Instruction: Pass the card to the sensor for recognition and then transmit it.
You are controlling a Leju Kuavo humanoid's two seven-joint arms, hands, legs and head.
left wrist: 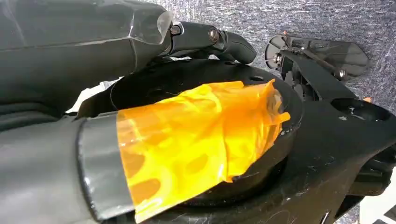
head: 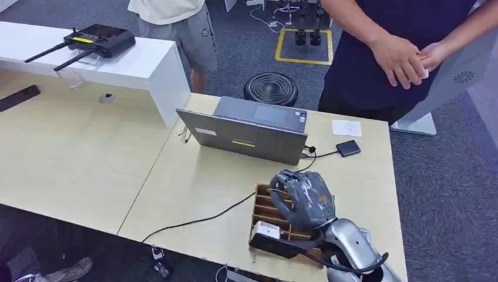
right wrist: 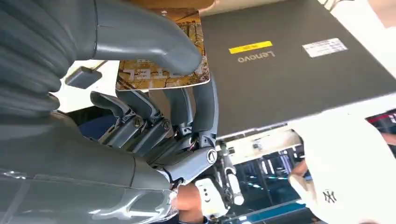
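The card [right wrist: 161, 70], printed in yellow and brown, was pinched in the right hand [right wrist: 154, 93], with the thick grey thumb pressed on its face and the darker fingers [right wrist: 198, 107] behind it. In the head view that right hand [head: 305, 200] hung just above the wooden slotted rack [head: 264, 208] at the near edge of the pale table [head: 176, 182], its back turned to the camera so only the card's thin edge showed there. Beyond the rack stood a grey laptop [head: 246, 132], its lid facing the robot; the right wrist view showed the same lid [right wrist: 299, 65] with a yellow sticker and a white label, just past the held card. A black cable [head: 199, 220] ran across the table from the laptop's side toward the near edge. To the right of the laptop lay a small black square sensor [head: 348, 148] on its lead, and near it a white slip of paper [head: 346, 127]. The left hand [left wrist: 140, 42] was seen close up beside dark parts wrapped with orange tape; whether its fingers were spread or curled I could not tell. A person in a dark shirt [head: 387, 53] stood at the far side of the table with hands clasped, and another person in grey shorts [head: 188, 35] stood by the white counter [head: 141, 64], which carried a black remote controller.
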